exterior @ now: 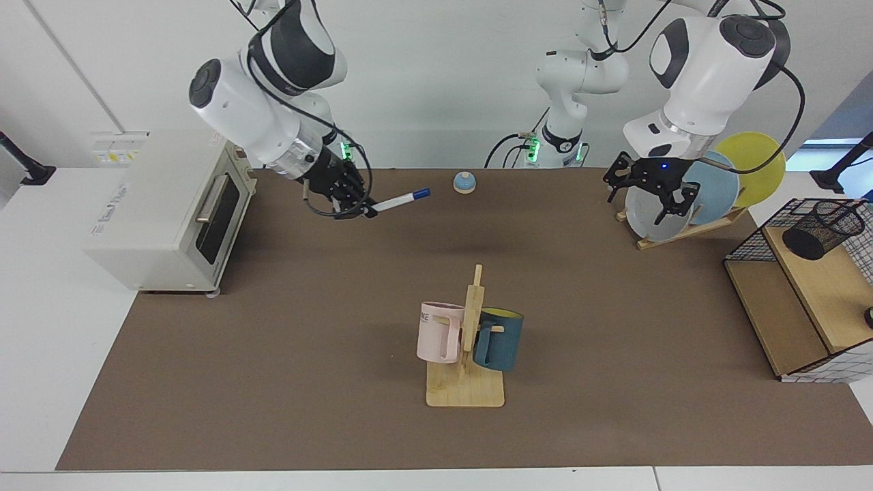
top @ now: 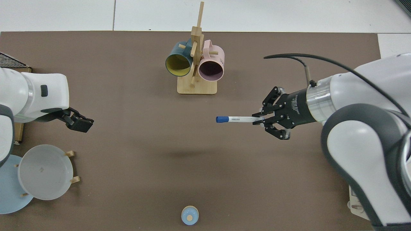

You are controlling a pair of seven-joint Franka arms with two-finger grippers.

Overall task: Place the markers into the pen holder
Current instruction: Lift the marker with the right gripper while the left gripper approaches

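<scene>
Counting from my seat at the controls, I see one marker point(exterior: 401, 200), one pen holder point(exterior: 820, 229), two mugs, three plates, one small blue bell point(exterior: 464, 182) and one toaster oven point(exterior: 167, 208).

My right gripper point(exterior: 363, 209) is clamped on the white tail end of the marker and holds it clear of the brown mat point(exterior: 273, 354), up in the air. The marker runs out from the fingertips nearly level, its blue cap at the far end, tilted slightly upward in the facing view. It is slim and white with a short band of dark print near the cap; I cannot read that print. In the top view the same gripper point(top: 260, 119) carries the marker point(top: 237, 119) out over open mat, with its shadow lying on the mat below.

The pen holder, a small black mesh cup, sits well away from this gripper, tilted inside the wire-and-wood shelf basket point(exterior: 805, 286) at the far side of the table.

My left gripper point(exterior: 651, 198) hangs in front of the plate rack point(exterior: 689, 228), close to the grey plate point(exterior: 648, 215); its fingers are spread and hold nothing.

The pink mug point(exterior: 440, 332) shows the letters "NE" near its rim. It and the dark blue mug point(exterior: 499, 338) hang on the wooden mug tree point(exterior: 469, 361). The toaster oven carries a label on its top that I cannot read.
</scene>
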